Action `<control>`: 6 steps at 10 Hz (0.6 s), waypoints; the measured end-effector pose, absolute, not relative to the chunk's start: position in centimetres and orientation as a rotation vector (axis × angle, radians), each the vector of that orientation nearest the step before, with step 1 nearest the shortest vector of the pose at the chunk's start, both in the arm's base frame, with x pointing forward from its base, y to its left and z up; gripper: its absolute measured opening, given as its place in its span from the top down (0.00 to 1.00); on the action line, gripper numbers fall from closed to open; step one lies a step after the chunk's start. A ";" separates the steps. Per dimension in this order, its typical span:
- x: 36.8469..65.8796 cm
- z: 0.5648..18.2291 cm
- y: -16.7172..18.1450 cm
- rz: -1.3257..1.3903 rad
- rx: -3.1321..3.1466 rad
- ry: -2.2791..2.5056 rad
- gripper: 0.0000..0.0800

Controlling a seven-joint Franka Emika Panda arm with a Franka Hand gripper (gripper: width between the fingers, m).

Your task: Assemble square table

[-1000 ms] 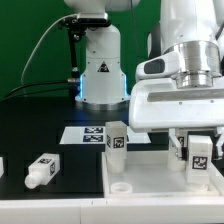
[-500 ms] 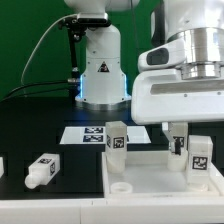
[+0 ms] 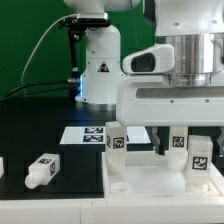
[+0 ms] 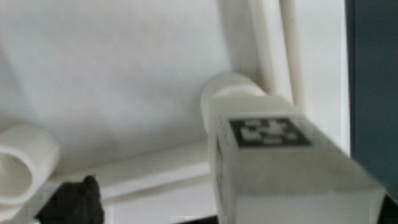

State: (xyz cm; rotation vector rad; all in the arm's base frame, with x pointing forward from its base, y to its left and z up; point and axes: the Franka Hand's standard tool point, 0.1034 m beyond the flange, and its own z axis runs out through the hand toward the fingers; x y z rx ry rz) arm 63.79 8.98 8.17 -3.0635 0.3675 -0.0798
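The slab (image 3: 150,188) of the square table lies flat on the black bench (image 3: 30,125). It is a smooth, matte white plastic plate with a raised rim. A round hole (image 3: 120,186) is sunk in its near corner, toward the exterior view's left. At the slab's far corner on that same side a short, chunky leg (image 3: 116,138) stands upright, a white block with a black-and-white square tag on its face. Toward the slab's other side, at the exterior view's right, a second leg (image 3: 200,160) with the same kind of tag also stands upright on the slab. Just behind it another tag (image 3: 180,141) shows on something white; whether that is a separate leg cannot be told.

The claw (image 3: 183,148) hangs over that right part of the slab, under a broad, glossy white housing. Its jaws stand wide and hold nothing. One dark finger (image 3: 159,142) is apart from the second leg. In the wrist view a dark fingertip (image 4: 75,200) is likewise clear of the leg's flat, tagged face.

Off the slab toward the exterior view's left, a loose leg (image 3: 40,171) lies on its side on the bench. The thin marker board (image 3: 85,133) lies flat just beyond the slab's far edge. The rounded white robot base (image 3: 100,65) stands farther beyond it.
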 end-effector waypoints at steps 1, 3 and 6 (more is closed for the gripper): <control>63.8 8.1 9.0 -0.083 -3.057 0.414 0.34; 63.8 8.1 9.0 -0.081 -3.048 0.461 0.57; 63.7 8.0 9.0 -0.068 -2.965 0.825 0.64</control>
